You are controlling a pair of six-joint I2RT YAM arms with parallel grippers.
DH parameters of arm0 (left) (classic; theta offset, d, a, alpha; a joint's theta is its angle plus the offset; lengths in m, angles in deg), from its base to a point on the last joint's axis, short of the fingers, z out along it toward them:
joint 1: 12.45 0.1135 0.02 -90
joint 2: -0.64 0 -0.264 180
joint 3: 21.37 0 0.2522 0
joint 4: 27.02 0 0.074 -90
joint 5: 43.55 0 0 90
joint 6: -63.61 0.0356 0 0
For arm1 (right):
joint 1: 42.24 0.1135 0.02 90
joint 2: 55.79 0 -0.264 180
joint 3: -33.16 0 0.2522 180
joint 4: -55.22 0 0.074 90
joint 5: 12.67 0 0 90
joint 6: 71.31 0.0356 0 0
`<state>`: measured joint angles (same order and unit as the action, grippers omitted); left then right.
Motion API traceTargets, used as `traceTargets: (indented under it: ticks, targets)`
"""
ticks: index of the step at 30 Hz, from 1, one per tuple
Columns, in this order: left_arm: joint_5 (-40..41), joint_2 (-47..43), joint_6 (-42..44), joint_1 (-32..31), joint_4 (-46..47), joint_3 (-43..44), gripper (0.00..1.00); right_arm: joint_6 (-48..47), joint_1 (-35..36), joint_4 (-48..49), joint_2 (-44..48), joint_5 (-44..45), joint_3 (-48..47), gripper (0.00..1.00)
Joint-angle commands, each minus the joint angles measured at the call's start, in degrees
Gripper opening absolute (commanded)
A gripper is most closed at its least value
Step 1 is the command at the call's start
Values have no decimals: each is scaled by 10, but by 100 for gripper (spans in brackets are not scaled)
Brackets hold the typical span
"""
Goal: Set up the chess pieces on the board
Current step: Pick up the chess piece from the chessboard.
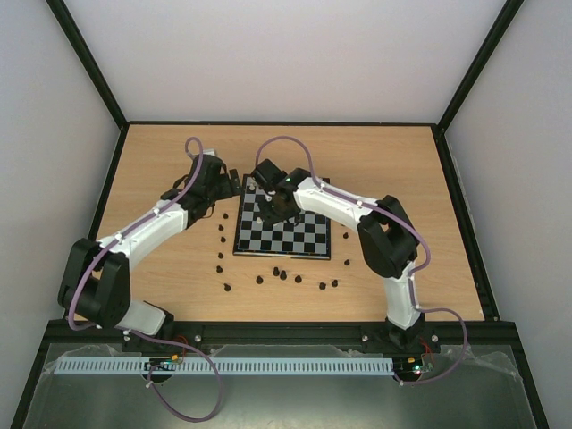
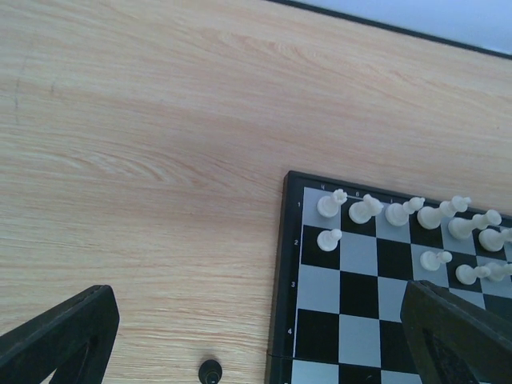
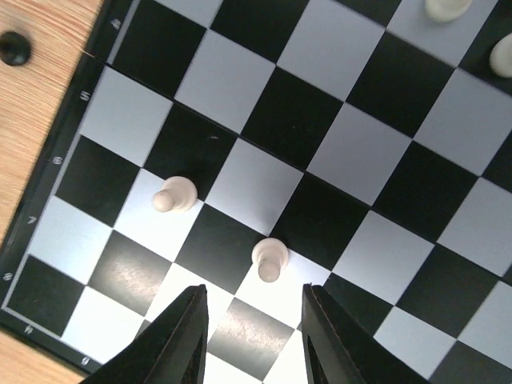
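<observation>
showing the board (image 1: 304, 239) lying flat on the table (image 1: 161, 161), white chess pieces (image 2: 398, 213) lining one edge, dark chess pieces (image 1: 279, 271) sitting loose off its near and left sides. showing the right gripper (image 3: 254, 300) hanging over the board, fingers apart, a white pawn (image 3: 270, 258) standing just beyond the tips. showing the left gripper (image 2: 258, 292) hovering beside the board's corner, fingers wide apart, holding nothing.

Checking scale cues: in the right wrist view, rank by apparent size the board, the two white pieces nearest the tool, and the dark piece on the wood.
1. board, by far.
2. left white piece and right white piece: alike, not ranked.
3. dark piece, smaller-looking, though at the frame edge.
</observation>
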<state>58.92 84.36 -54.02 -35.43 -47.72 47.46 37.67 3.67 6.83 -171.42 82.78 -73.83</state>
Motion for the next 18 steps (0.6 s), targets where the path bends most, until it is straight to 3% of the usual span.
traceTargets:
  ticks: [1,18]
  targets:
    - [21,-27,-4,-2,-11,-10,99,12,5,-19,-29,13,-2,33]
    - [33,-38,-7,0,-4,-27,99,14,3,-22,-75,41,-45,28]
